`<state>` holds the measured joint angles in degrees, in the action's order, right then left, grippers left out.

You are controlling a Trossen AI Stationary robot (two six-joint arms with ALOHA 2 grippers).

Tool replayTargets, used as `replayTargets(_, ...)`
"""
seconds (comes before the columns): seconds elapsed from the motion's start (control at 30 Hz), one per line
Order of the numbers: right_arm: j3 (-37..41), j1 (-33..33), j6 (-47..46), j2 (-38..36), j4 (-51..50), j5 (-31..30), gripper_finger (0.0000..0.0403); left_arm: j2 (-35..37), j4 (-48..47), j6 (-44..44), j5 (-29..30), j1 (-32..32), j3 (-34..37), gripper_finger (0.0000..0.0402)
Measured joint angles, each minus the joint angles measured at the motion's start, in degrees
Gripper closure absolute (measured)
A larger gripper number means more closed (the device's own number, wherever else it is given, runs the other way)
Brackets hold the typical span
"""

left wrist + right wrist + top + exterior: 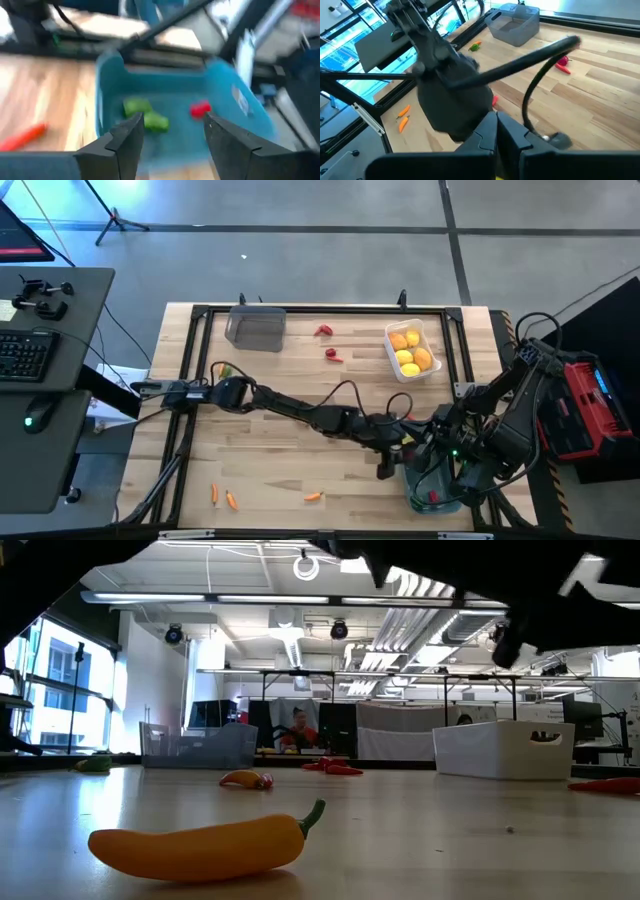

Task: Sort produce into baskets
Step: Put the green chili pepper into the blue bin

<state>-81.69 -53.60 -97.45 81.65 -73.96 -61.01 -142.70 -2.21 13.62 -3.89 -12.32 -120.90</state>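
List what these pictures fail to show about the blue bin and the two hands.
- Blue-grey plastic bin: high view, mostly covered by both arms; contents only partly visible there.
- Its contents: left wrist view, motion blur; green pieces and a red piece lack clear shape.
- Right hand: right wrist view, fingertips close together; anything gripped is cut off by the bottom edge.
- Left hand: open, empty.

**Wood, plastic and dark matt arms**

You have a pale wooden counter (280,440) with visible plank grain and a soft sheen. The blue bin (165,85) looks like smooth plastic, the white bin (505,750) matt plastic, the grey bin (515,20) translucent. The yellow pepper (200,845) is glossy. Your left end effector (172,142) has matt dark fingers.
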Motion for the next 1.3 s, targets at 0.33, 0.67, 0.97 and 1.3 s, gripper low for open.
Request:
replayTargets(0.33, 0.02, 0.00, 0.00, 0.00, -1.14, -5.30, 0.0403, 11.20, -37.89, -7.04, 5.74, 0.22, 5.38, 0.0201)
replayTargets(0.67, 0.02, 2.45, -0.57, -0.02, -1.44, -0.67, 0.0403, 44.10, -14.40, 9.12, 6.15, 0.59, 50.78, 0.0201)
replayTargets(0.97, 0.02, 14.85, 14.97, 0.00, 7.49, 8.45, 0.0403, 66.52, -21.40, 8.19, 9.84, 0.68, 63.55, 0.0201)
replayTargets(1.3, 0.02, 27.29, 21.65, 0.02, 11.40, 10.89, 0.0403, 71.14, -51.01, 11.58, 13.30, 1.21, 64.94, 0.0202)
